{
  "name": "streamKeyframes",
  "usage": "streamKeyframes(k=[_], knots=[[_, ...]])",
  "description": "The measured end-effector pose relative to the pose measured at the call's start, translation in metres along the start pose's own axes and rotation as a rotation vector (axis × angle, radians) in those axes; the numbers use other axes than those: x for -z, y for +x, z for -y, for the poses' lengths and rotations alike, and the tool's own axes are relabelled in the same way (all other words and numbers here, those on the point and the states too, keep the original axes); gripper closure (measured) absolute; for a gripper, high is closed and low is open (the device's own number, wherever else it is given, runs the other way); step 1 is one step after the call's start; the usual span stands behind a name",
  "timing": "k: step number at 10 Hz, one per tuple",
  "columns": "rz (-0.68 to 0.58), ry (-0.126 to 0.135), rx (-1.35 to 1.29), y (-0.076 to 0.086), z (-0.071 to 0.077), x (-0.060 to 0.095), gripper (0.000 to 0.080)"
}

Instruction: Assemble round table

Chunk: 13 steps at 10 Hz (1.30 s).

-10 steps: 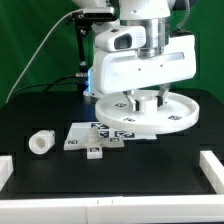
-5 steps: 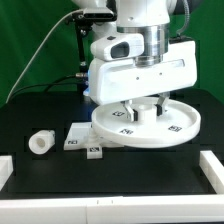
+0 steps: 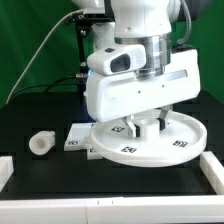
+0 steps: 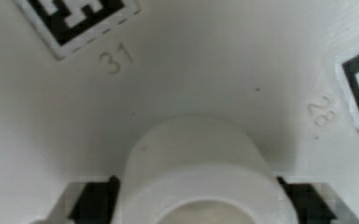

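The marker board (image 3: 78,133) lies on the black table (image 3: 40,115) before a green backdrop (image 3: 30,40)

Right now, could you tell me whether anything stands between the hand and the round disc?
Nothing visible does: the hand sits on the round disc, its fingers close against both sides of the raised central hub.

Exterior front-on, wrist close, both showing disc (image 3: 155,148)
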State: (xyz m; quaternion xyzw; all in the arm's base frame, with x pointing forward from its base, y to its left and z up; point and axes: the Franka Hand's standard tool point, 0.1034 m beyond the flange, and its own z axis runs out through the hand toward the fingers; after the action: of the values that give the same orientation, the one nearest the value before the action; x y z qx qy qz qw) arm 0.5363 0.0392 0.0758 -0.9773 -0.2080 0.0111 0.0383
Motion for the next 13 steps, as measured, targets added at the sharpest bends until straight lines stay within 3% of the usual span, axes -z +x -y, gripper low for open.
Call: streamKeyframes(k=[2,6,11,13], knots=[[0.013,0.004,0.005,-0.004,-0.002,-0.009,0.0394],[0.009,0.005,-0.004,0.015,-0.010,-0.040,0.0393],[0.015,0.002,-0.036,0.015,-0.009,-0.044,0.0393],[0.000,-0.007,-0.039,0.014,-0.009,-0.057,0.0393]])
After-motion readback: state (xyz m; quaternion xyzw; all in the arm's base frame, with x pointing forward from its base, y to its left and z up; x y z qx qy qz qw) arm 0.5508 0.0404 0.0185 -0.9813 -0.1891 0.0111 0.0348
